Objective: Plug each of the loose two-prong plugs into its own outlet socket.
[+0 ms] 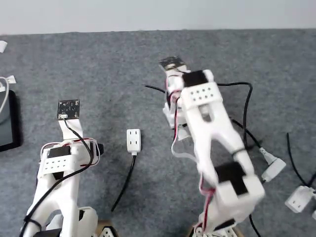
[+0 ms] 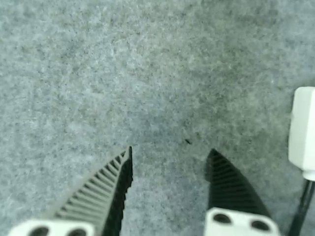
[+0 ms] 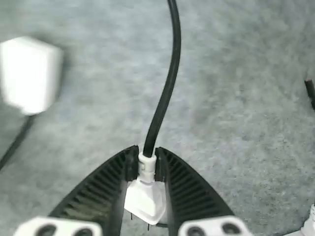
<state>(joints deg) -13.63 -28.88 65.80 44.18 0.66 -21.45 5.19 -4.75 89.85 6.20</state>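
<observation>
Right claw (image 3: 145, 149) grips a white plug (image 3: 143, 197); left claw (image 2: 171, 150) gapes over carpet (image 2: 147, 73).

White plug (image 3: 145, 196), black cord (image 3: 170, 73), white outlet socket (image 1: 133, 139), grey mat (image 1: 98, 64), black ribbed fingers (image 3: 98, 192)

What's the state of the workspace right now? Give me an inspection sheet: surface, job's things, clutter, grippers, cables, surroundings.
Surface: grey mat, flat.
Job's things: white socket between the arms, slots free; held plug in the right gripper; plug already in a socket lying to the right; what looks like another socket near the right edge.
Clutter: dark flat device at the left edge; small white scrap far left.
Grippers: left gripper open over bare mat; right gripper shut on the held plug.
Cables: black cord runs from the held plug; socket lead trails toward the arm bases.
Surroundings: pale wall behind the mat.
</observation>
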